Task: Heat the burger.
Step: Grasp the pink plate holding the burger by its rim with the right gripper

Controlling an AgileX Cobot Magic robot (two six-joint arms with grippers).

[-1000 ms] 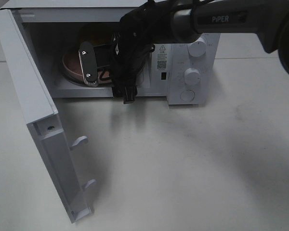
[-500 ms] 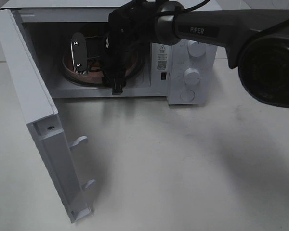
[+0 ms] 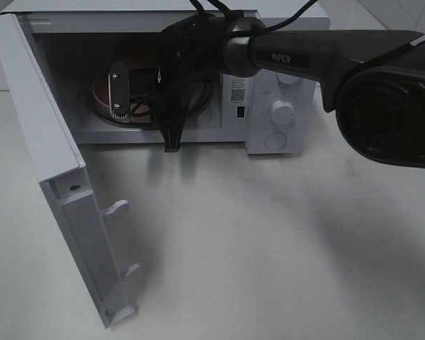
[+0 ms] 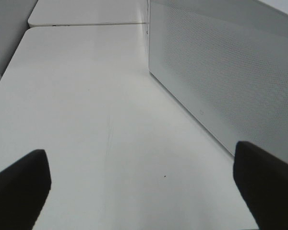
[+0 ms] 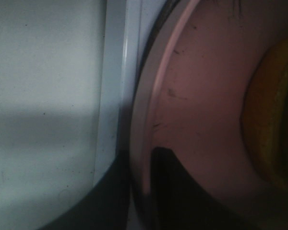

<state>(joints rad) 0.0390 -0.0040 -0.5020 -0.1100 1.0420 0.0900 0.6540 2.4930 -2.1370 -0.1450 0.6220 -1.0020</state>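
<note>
The burger point(image 5: 271, 124) shows only as a yellow-brown edge on the pink plate point(image 5: 201, 96), which lies inside the open microwave point(image 3: 269, 145). From the high camera the plate's rim point(image 3: 99, 95) peeks out and my right arm hides the burger. My right gripper point(image 5: 141, 191) reaches into the cavity, one dark finger point(image 5: 180, 191) over the plate and the other under its rim, shut on that rim. My left gripper point(image 4: 144, 191) hovers open over bare table beside the microwave's perforated door, holding nothing.
The microwave door point(image 3: 49, 142) stands swung out to the left, its latch hooks point(image 3: 117, 207) facing the table. Two knobs point(image 3: 282, 112) sit on the panel at the right. The white table point(image 3: 269, 241) spreads out in front.
The right gripper shifted a little left inside the cavity and turned upright, and its jaws came together on the plate's rim. The left gripper has not moved.
</note>
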